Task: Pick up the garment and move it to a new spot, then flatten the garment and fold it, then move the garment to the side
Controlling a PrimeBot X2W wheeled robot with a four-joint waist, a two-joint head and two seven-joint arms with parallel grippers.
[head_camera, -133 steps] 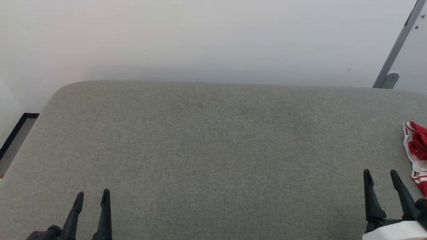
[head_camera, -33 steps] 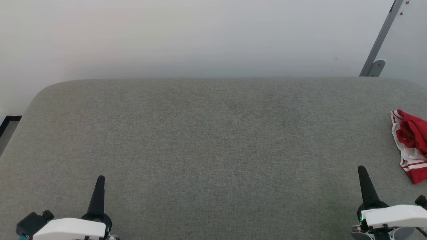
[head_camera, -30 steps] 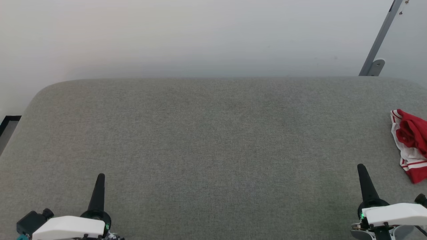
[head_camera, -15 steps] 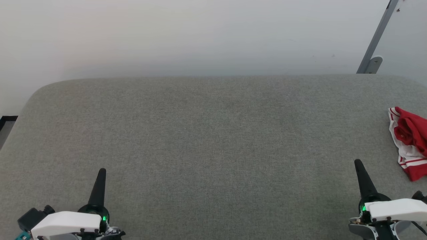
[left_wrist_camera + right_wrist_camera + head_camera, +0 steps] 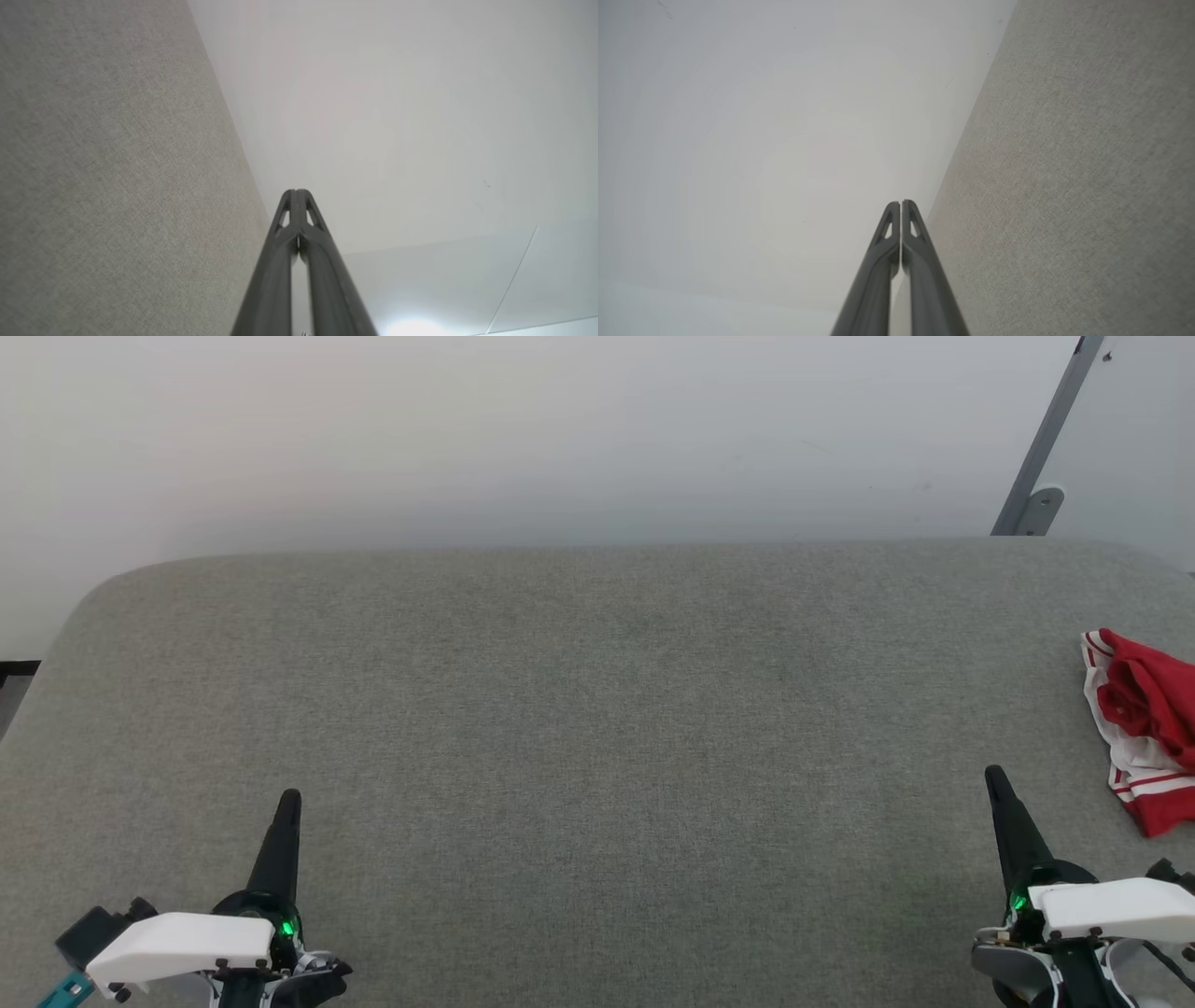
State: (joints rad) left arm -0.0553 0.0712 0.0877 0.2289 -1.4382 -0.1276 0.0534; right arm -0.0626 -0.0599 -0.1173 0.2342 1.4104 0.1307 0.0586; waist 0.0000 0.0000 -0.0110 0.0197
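Head view, entry: garment [image 5: 1144, 728] bunched on the grey cushion [image 5: 597, 709], right of the right claw [image 5: 995, 775]. That and the left claw [image 5: 289, 798]: pinched closed, empty (wrist views agree). Risk we note: a closed claw would shove the garment, not grip it.

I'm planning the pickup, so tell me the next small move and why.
Probably swing the right gripper forward and to its right toward the garment, opening it on the way. The garment lies crumpled on the grey cushion, untouched, nearer that gripper than the left gripper, and both grippers are shut and empty.
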